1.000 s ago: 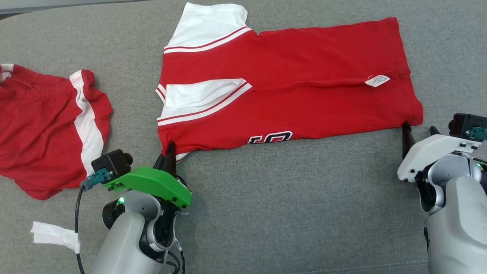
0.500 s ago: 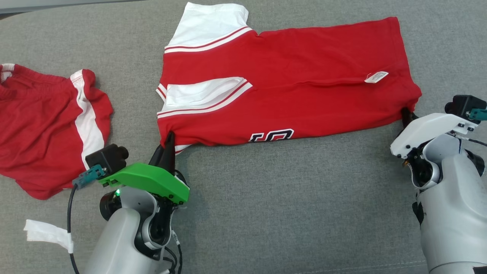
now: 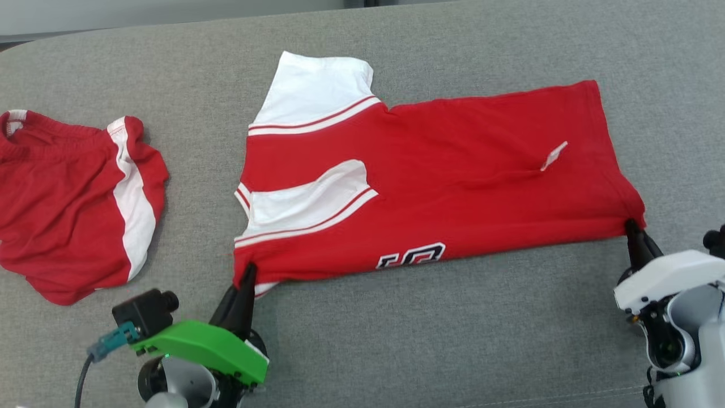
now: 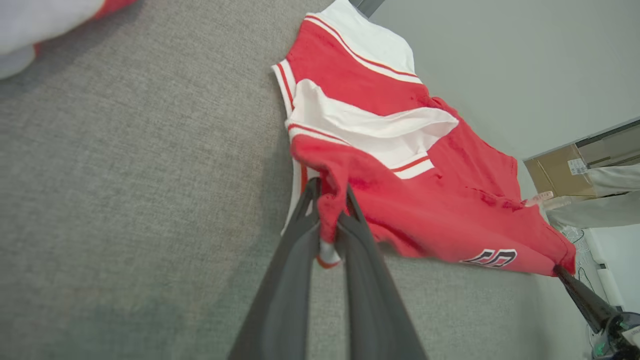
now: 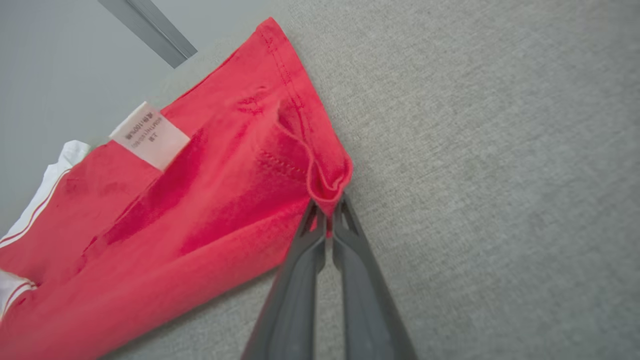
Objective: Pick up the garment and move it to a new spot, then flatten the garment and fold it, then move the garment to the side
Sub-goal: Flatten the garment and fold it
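Garment point(image 3: 453, 187) spreads across grey fabric surface point(image 3: 425, 340); cardboard box point(image 4: 552, 175) beyond.

The left gripper point(image 4: 329, 210) is pinching a bunched corner of the red garment point(image 4: 440, 210) between its two dark fingers point(image 4: 290, 280), a small white-edged bit of cloth poking out below the grip. Beyond the fingertips and off to their right, the garment is spreading over the grey fabric surface point(image 4: 125, 175), its white sleeve point(image 4: 360, 125) lying folded across the red just past the tips. Far right of the fingers, the number print point(image 4: 490, 257) is showing near the edge, and the right gripper point(image 4: 559, 272) is touching the far corner.
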